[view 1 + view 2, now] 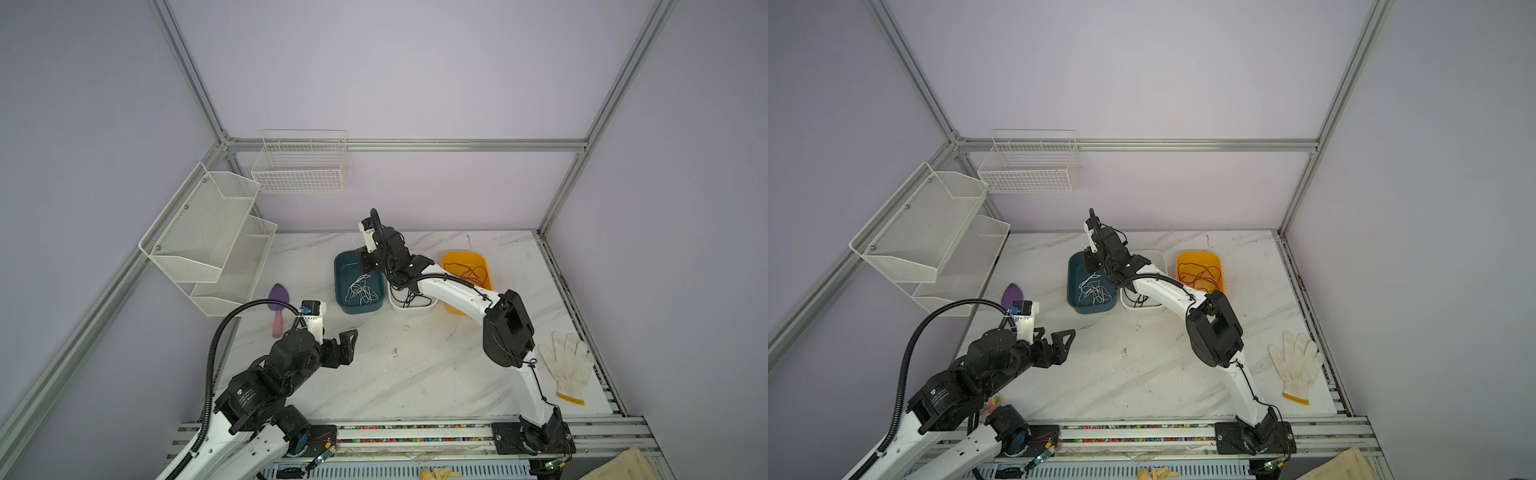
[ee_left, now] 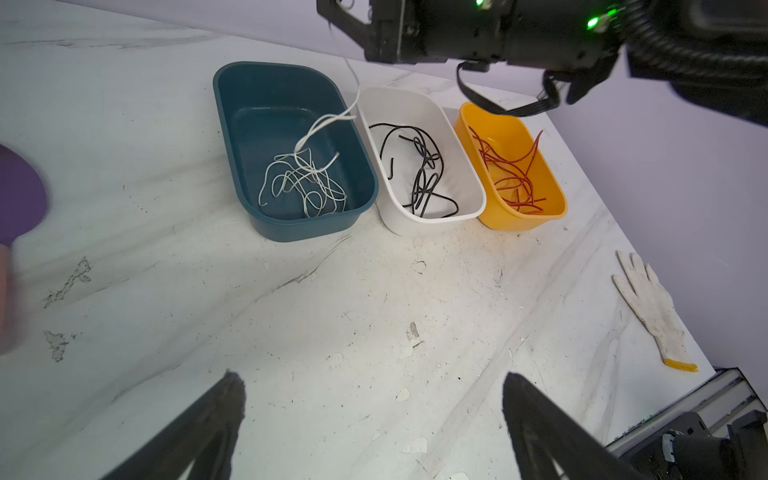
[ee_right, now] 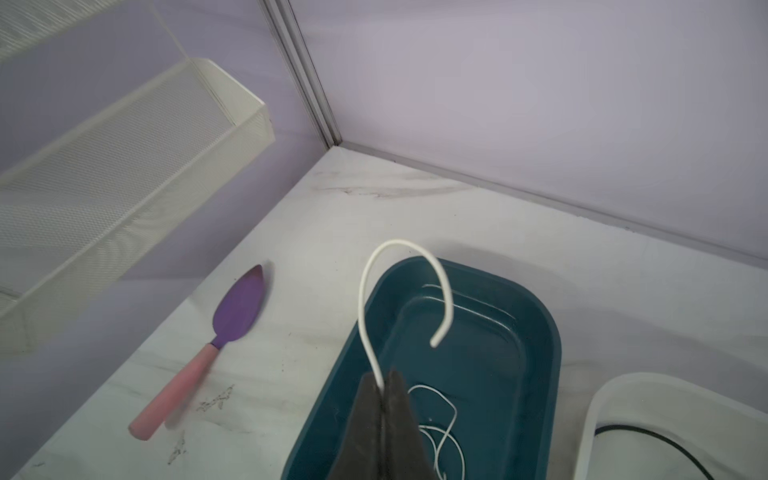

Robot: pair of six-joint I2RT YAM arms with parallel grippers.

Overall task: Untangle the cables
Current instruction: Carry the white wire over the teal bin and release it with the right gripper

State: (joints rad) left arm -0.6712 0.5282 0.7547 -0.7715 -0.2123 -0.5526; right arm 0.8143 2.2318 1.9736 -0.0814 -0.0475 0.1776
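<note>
OK, our right hand (image 3: 382,380) is up over the far end of the teal tub (image 3: 519,316), jaws pinched tight on one white cable (image 3: 365,299). Its short free end curls over the tips in a hook. In the left wrist view the long part drops into the tub & meets the other white cables (image 2: 303,183), a loose heap on the tub floor twd the near end. Just beside it is the white tub (image 2: 399,224) w/ the black cables (image 2: 424,166) looped inside, then the orange tub (image 2: 511,220) w/ the red cables (image 2: 515,178). That's 3 tubs in a row at the back of the bench (image 2: 291,332), one colour per tub. Our left hand (image 2: 372,378) hangs over the front-left of the bench, well apart from the tubs, jaws spread wide & gripping nothing. A purple trowel (image 3: 237,316) w/ a pink handle lies left of the teal tub. A white work glove (image 2: 652,303) lies flat nr the bench's right edge.
</note>
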